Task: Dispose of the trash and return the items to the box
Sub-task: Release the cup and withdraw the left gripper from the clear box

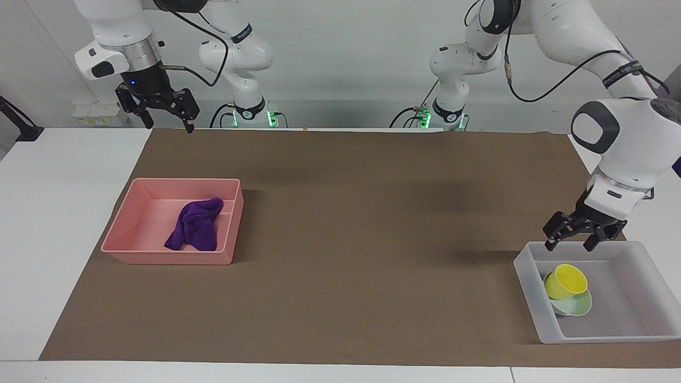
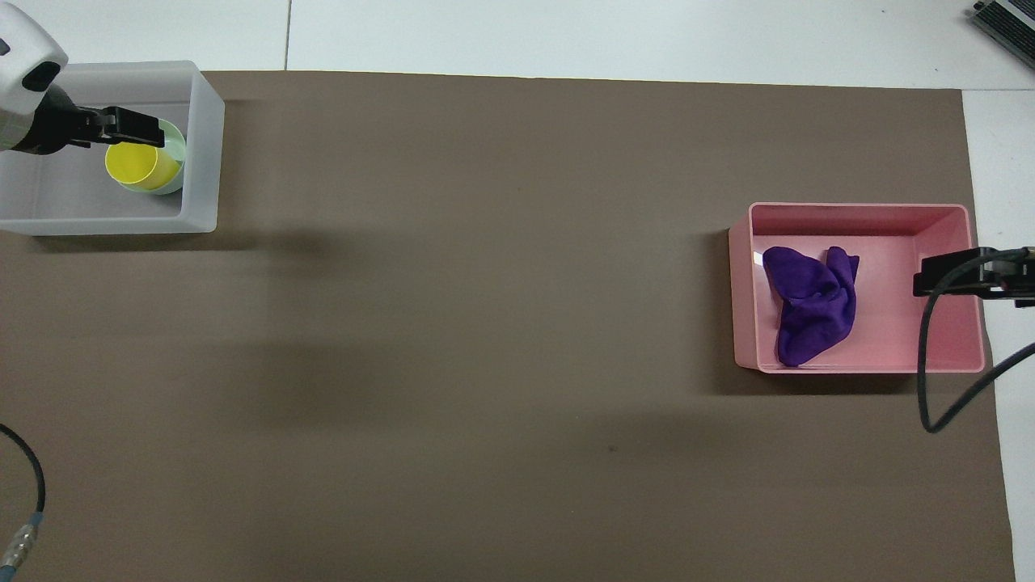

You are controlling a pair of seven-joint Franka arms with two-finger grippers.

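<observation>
Facing view: I am hanging my left gripper (image 1: pixel 582 238) in the air over the translucent box (image 1: pixel 628 332), above the wall of it nearest the robots, fingers spread and holding nothing.
Right gripper: my right gripper (image 1: pixel 166 109) is waiting high over the pink tub, fingers apart and empty.
Items: the yellow cup (image 1: pixel 565 281) is lying tilted in the mint-green bowl (image 1: pixel 577 306), and both are sitting in the box at the left arm's end of the table.
Trash: the purple cloth (image 1: pixel 194 231) is lying crumpled in the pink tub (image 1: pixel 159 254) at the right arm's end, well apart from the box.
Step in hand: I am judging that all the task's things are already sitting where they belong, so clearing my left arm is what is left.
Doing it well: I am aiming to rise straight up with the fingers wide, so that neither tip is catching the cup's rim or the box wall, since the cup is only leaning in the bowl and could tip out.
Overhead view: my left gripper (image 2: pixel 129 128) is covering part of the bowl (image 2: pixel 175 149) beside the cup (image 2: pixel 139 166), but it is not touching either.
Count: two grippers, two tubs, one cup, one bowl, one cloth.
</observation>
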